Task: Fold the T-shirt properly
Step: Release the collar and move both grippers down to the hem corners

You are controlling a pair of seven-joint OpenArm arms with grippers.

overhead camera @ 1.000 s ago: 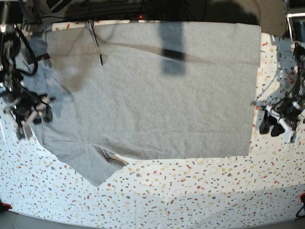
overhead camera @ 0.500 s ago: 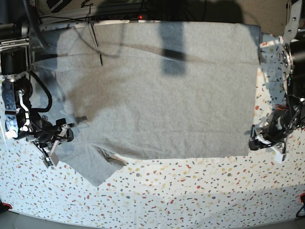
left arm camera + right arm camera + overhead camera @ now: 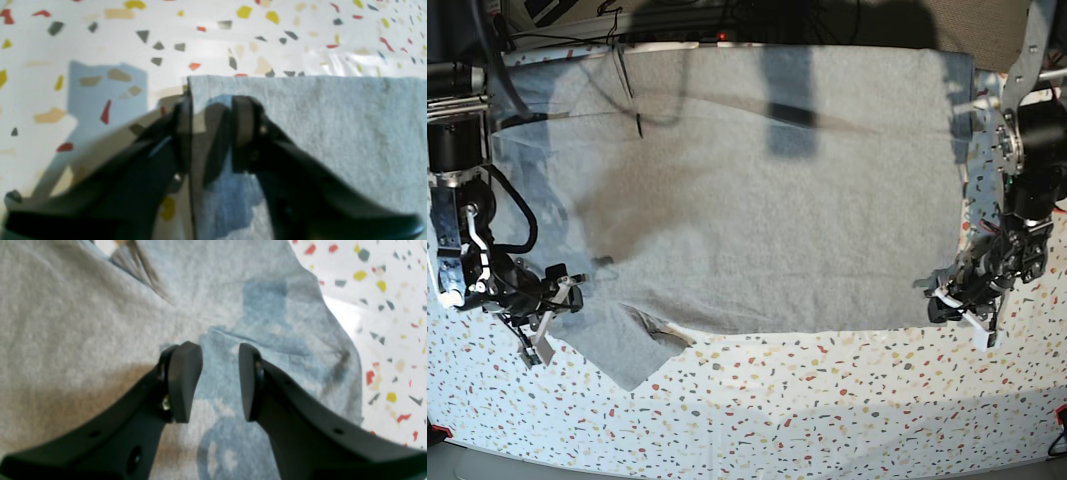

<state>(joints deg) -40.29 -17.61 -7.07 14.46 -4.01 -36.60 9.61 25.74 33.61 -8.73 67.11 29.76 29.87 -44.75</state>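
The heather-grey T-shirt [image 3: 767, 190] lies spread flat, plain side up, on the speckled table [image 3: 827, 400]. One sleeve [image 3: 622, 350] points toward the near left. My left gripper [image 3: 952, 308] is at the shirt's near right corner. In the left wrist view it [image 3: 213, 103] straddles the side edge of the T-shirt [image 3: 317, 126], one finger over the table, one on the cloth, with a gap still showing. My right gripper [image 3: 557, 312] is by the sleeve. In the right wrist view it [image 3: 217, 380] stands open well above the T-shirt [image 3: 83, 323], holding nothing.
A thin dark cable [image 3: 630, 90] lies across the shirt's far left part. Both arms' bases and cables stand at the table's left and right sides. Bare speckled tabletop [image 3: 200, 33] runs along the near edge in front of the shirt.
Both arms came in from the sides and down toward the shirt's near edge. The left jaws narrowed around the corner's edge. The right jaws kept their width.
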